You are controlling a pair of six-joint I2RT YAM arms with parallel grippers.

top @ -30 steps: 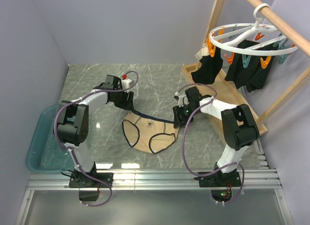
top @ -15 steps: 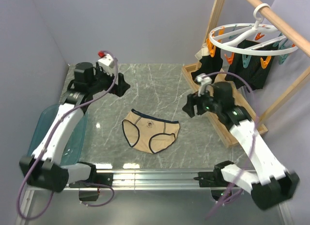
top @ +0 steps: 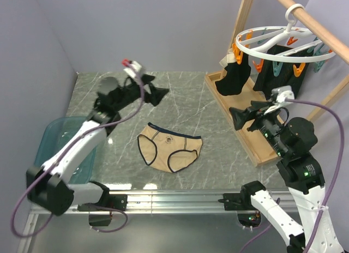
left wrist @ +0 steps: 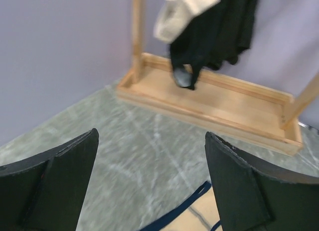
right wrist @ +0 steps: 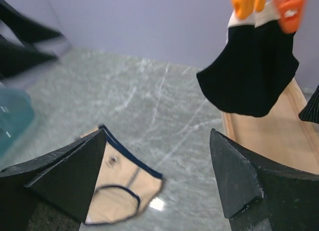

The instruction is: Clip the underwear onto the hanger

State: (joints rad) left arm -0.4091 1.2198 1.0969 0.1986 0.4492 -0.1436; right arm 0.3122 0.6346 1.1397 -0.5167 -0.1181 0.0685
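The beige underwear (top: 169,149) with dark trim lies flat on the marble table, held by nothing. One corner of it shows in the left wrist view (left wrist: 204,216), and most of it in the right wrist view (right wrist: 117,191). The white ring hanger (top: 283,46) hangs from the wooden rod at top right, with orange clips (right wrist: 259,2) and teal ones. My left gripper (top: 160,95) (left wrist: 151,136) is open and empty, raised above the table behind the underwear. My right gripper (top: 237,118) (right wrist: 157,134) is also open and empty, raised to the right of the underwear, below the hanger.
Black garments (top: 232,78) hang from the hanger's clips. The wooden rod frame's base tray (top: 245,127) lies along the right side, its rod (top: 311,24) overhead. A teal basin (top: 46,149) sits at the left table edge. Purple walls close in on both sides.
Both grippers were down at the underwear's top edge a second ago. They have opened, let go and risen away, left arm back, right arm to the right. The underwear stays flat.
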